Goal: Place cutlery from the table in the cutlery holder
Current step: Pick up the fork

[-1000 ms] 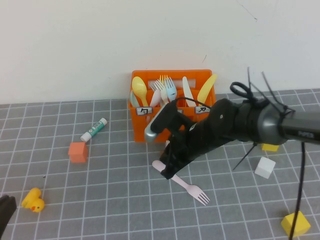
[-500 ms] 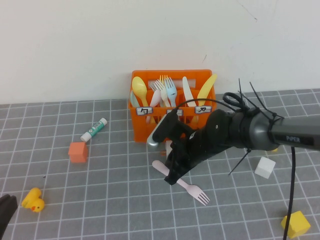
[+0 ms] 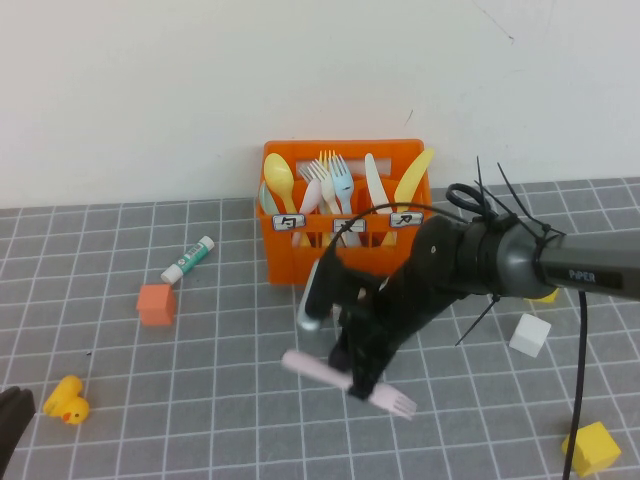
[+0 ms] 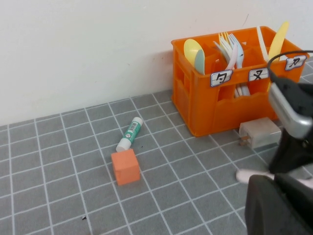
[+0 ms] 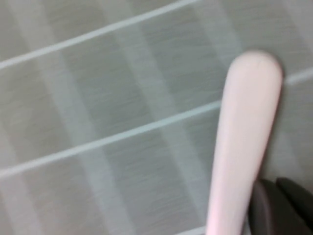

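One pale pink fork point(image 3: 345, 381) is pushed near its middle by the right hand point(image 3: 360, 380), lying on the table point(image 3: 200, 400) and roughly level, tines toward the robot's right; the hand's fingers are closed and against it, in front of the cutlery holder point(image 3: 345, 250). In the right wrist view the fork's rounded handle end point(image 5: 244, 132) lies on the grid lines. One orange crate stands against the white wall point(image 3: 150, 90), three white labels on its front, holding one yellow spoon point(image 3: 279, 180), a cluster of upright forks including a light blue one point(image 3: 342, 183), a white knife point(image 3: 375, 178) and a yellow knife point(image 3: 413, 178). On the table lie one small orange cube point(image 3: 156, 304), one glue stick point(image 3: 188, 259), one yellow duck point(image 3: 66, 401), one white cube point(image 3: 529, 335) and two yellow blocks point(image 3: 590, 447). The left hand point(image 3: 10, 420) sits at the near left corner; its fingers cannot be made out.
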